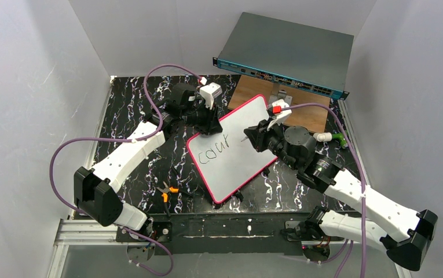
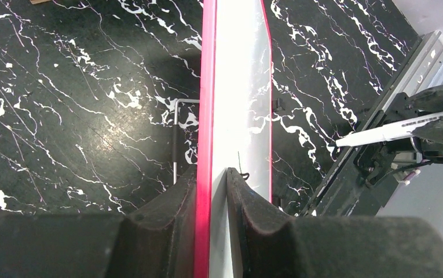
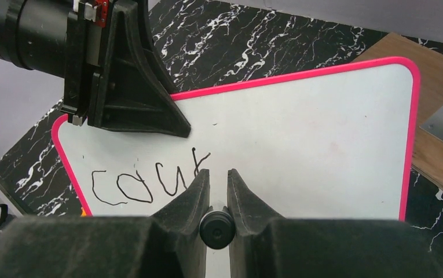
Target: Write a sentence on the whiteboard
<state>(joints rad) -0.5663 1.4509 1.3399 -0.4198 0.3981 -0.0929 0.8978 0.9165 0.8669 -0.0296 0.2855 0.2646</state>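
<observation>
Whiteboard (image 1: 236, 171) sits slanted on the black marble table (image 1: 126, 98), far corner near the grey-teal switch box (image 1: 291, 52). The left gripper (image 2: 212, 174) is almost closed and pinches the whiteboard's pink far-left edge, one finger on each face. Right gripper (image 3: 218, 174) is clamped tight on a marker (image 3: 217, 227) over the whiteboard's middle, tip aimed just right of the writing, contact unclear. Sentence (image 3: 149, 185) reads only "cour", black, on the whiteboard near the left gripper's hold; orange-handled pliers (image 1: 167, 191) lie just off the whiteboard's near-left edge.
</observation>
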